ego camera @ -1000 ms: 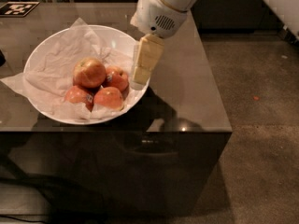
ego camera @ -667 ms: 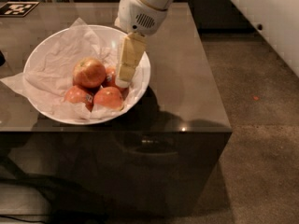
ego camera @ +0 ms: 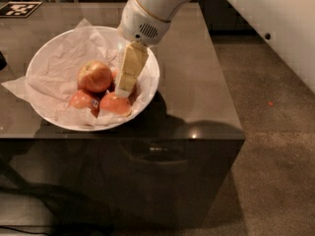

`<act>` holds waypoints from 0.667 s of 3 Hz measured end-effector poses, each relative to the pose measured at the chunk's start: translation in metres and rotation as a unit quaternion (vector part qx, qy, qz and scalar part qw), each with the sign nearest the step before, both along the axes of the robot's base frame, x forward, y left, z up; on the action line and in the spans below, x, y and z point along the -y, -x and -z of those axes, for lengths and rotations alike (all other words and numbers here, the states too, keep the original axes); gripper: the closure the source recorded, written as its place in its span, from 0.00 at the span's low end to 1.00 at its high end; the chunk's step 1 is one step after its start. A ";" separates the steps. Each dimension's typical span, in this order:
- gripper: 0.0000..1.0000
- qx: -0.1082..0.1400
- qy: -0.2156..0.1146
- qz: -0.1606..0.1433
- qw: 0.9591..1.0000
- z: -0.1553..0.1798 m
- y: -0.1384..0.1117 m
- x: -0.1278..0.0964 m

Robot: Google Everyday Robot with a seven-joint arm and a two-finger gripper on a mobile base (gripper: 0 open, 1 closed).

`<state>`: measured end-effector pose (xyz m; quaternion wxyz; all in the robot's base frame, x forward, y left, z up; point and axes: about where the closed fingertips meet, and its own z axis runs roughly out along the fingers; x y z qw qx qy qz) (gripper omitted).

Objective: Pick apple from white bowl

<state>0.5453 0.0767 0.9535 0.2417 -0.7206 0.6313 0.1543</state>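
Observation:
The white bowl (ego camera: 47,53) sits on the left half of the brown table, lined with crumpled white paper. The apple (ego camera: 94,76), the largest one, red-orange with a pale patch, lies at the bowl's middle. Two smaller red apples (ego camera: 81,100) (ego camera: 116,104) lie in front of it, and a third is mostly hidden behind the gripper. My gripper (ego camera: 124,88) hangs from the white arm (ego camera: 147,14) and reaches down into the bowl's right side, just right of the big apple and above the front right small apple. It holds nothing that I can see.
A black-and-white marker tag (ego camera: 18,8) lies at the table's far left corner. A dark object (ego camera: 2,60) shows at the left edge. The table's front edge (ego camera: 147,136) runs just under the bowl. Concrete floor (ego camera: 275,146) and my white arm (ego camera: 275,28) lie right.
The gripper has moved left, from over the bowl's right rim to inside the bowl, close beside the big apple. The apples and bowl have not moved.

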 end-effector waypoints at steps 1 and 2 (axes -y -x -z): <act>0.00 -0.022 -0.022 -0.027 0.999 0.007 0.001 -0.026; 0.00 -0.039 -0.036 -0.049 0.997 0.017 -0.001 -0.041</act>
